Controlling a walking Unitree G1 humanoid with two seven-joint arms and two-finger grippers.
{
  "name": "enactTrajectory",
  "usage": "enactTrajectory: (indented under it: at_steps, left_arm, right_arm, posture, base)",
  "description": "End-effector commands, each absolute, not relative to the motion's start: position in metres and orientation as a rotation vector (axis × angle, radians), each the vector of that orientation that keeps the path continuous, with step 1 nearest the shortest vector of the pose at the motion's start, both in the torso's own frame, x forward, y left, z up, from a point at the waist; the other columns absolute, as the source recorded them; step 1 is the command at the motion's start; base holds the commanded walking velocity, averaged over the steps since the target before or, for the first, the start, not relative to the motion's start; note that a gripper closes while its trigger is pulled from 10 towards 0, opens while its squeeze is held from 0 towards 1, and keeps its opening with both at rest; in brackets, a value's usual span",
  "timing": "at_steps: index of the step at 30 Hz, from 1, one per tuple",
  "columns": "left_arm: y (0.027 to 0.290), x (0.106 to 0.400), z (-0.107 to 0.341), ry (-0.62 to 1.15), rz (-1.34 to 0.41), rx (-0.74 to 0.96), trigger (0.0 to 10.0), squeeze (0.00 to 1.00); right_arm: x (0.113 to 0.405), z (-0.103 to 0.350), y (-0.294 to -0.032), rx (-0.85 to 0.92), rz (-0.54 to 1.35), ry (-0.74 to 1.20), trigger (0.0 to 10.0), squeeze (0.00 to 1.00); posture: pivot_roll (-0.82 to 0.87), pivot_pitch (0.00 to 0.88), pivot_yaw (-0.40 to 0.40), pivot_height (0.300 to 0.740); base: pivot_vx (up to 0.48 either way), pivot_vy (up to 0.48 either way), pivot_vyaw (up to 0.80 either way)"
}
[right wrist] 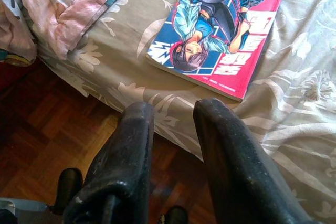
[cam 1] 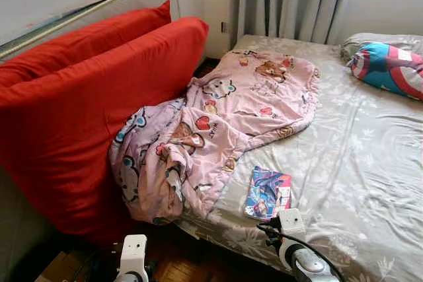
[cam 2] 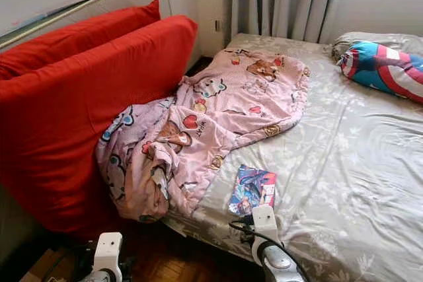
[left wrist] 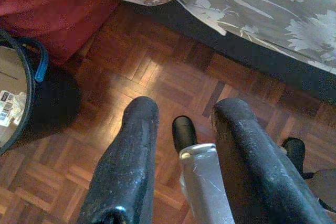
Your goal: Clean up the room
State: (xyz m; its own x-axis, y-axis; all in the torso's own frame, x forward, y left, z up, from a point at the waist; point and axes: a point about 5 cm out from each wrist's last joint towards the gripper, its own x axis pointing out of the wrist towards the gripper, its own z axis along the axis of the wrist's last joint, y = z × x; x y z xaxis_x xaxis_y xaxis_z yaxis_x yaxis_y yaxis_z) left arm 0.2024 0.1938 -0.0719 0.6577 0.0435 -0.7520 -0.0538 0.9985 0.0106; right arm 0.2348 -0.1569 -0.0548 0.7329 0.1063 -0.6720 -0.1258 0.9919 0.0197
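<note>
The right pincer [right wrist: 168,124] hovers at the bed's [cam 1: 370,183] edge, its fingers a little apart and empty, aimed at the comic book [right wrist: 218,30] lying flat just ahead, probably the first thing to clear. The left pincer [left wrist: 181,129] hangs low over the floor, slightly parted, empty. Beyond the book sprawls a crumpled pink blanket [cam 1: 225,117]

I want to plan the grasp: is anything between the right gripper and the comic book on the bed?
Nothing visible. The right gripper hovers at the bed edge, open, with bare sheet between it and the comic book. The pink blanket lies aside.
</note>
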Motion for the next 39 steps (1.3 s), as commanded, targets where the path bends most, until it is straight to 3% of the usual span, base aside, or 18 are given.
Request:
enactTrajectory:
  at_steps: [1, 11, 39]
  left_arm:
    - [0.1958, 0.2034, -0.0711, 0.848, 0.056, -0.012, 10.0, 0.0]
    - [0.1964, 0.2018, -0.0719, 0.854, 0.058, -0.011, 10.0, 0.0]
    - [0.1925, 0.2067, -0.0696, 0.838, 0.029, 0.012, 10.0, 0.0]
  right_arm:
    - [0.2357, -0.0545, -0.1554, -0.01, 0.124, 0.739, 10.0, 0.0]
    - [0.2385, -0.0524, -0.1563, 0.008, 0.116, 0.728, 10.0, 0.0]
    - [0.2392, -0.0514, -0.1568, 0.007, 0.118, 0.713, 10.0, 0.0]
  posture:
    - [-0.09, 0.0, 0.02, 0.74]
    - [-0.09, 0.0, 0.019, 0.74]
    - [-0.09, 0.0, 0.019, 0.74]
  base:
    - [0.0, 0.0, 0.0]
    - [0.0, 0.0, 0.0]
    - [0.273, 0.0, 0.09]
